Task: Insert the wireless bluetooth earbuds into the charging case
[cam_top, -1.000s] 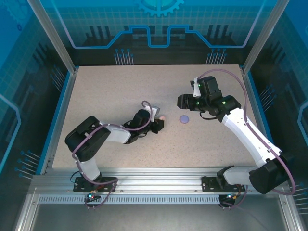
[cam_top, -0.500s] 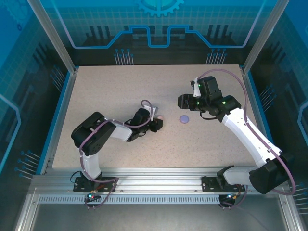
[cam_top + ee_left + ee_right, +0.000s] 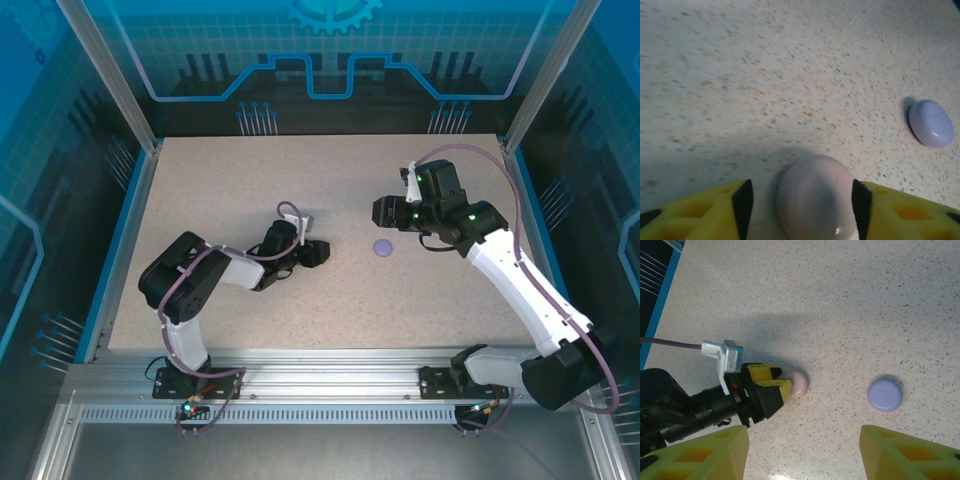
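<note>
A pale pink round charging case (image 3: 817, 200) lies shut on the table between the fingers of my left gripper (image 3: 802, 195). The right pad (image 3: 860, 200) is against it and a strip of shadowed table shows at the left pad (image 3: 743, 202), so the jaws stand open around it. From the right wrist, the pink case (image 3: 797, 384) pokes out past the left gripper (image 3: 782, 380). A purple case (image 3: 885, 394) (image 3: 384, 247) (image 3: 931, 123) lies shut to the right. My right gripper (image 3: 805, 460) (image 3: 385, 212) hovers above, open and empty. The earbuds are out of view.
The speckled table (image 3: 230, 180) has a blue rim and clear walls on metal posts (image 3: 115, 90) around it. The left arm (image 3: 200, 275) lies low across the left middle. Its purple cable (image 3: 670, 342) runs off to the left.
The left gripper has drawn back a little to the left and its elbow has shifted. The pink case that showed at its tip from above is now covered. The right arm has barely moved.
</note>
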{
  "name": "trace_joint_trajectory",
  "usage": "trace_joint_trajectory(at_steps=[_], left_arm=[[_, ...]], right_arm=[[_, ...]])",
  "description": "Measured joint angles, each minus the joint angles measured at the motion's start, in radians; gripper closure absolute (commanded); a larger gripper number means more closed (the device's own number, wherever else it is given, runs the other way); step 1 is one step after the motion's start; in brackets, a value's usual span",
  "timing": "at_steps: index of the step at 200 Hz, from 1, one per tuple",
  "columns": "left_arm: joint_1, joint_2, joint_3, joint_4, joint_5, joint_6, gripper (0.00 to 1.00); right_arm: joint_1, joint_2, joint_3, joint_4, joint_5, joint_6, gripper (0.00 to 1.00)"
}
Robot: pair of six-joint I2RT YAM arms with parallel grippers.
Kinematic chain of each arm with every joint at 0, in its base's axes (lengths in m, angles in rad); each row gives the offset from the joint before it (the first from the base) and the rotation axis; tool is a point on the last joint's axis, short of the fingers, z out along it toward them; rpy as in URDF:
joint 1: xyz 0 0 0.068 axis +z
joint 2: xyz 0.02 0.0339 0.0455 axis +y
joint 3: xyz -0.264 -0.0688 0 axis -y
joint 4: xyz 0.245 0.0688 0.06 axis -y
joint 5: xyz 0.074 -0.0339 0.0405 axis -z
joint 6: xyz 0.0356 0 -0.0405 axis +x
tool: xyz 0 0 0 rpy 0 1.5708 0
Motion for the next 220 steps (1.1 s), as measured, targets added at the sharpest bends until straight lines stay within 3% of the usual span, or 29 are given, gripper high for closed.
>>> trace_joint_trajectory(at_steps=[24, 38, 50, 61, 103, 158, 185, 220], left_arm=[[0.050, -0.075, -0.013, -0.035, -0.003, 0.023, 0.11], [0.076, -0.137, -0.015, -0.066, -0.007, 0.046, 0.01], [0.094, -0.196, -0.015, -0.098, -0.012, 0.060, 0.01], [0.107, -0.254, -0.015, -0.126, -0.018, 0.080, 0.01], [0.124, -0.510, -0.054, -0.199, -0.093, 0.185, 0.01], [0.211, -0.815, -0.221, -0.213, -0.244, 0.361, 0.01], [0.278, -0.824, -0.335, -0.124, -0.288, 0.414, 0.01], [0.357, -0.683, -0.421, 0.028, -0.307, 0.420, 0.01]], right_arm=[[-0.011, -0.021, 0.000, -0.008, 0.003, -0.004, 0.35], [-0.026, -0.037, 0.000, -0.011, 0.003, -0.005, 0.29], [-0.043, -0.049, 0.000, -0.012, 0.004, -0.012, 0.18], [-0.064, -0.061, 0.000, -0.014, 0.007, -0.018, 0.00], [-0.146, -0.121, -0.020, -0.013, 0.069, -0.057, 0.00], [-0.211, -0.179, -0.234, 0.167, 0.340, -0.126, 0.00], [-0.241, -0.195, -0.405, 0.330, 0.447, -0.188, 0.00], [-0.287, -0.159, -0.507, 0.502, 0.501, -0.278, 0.00]])
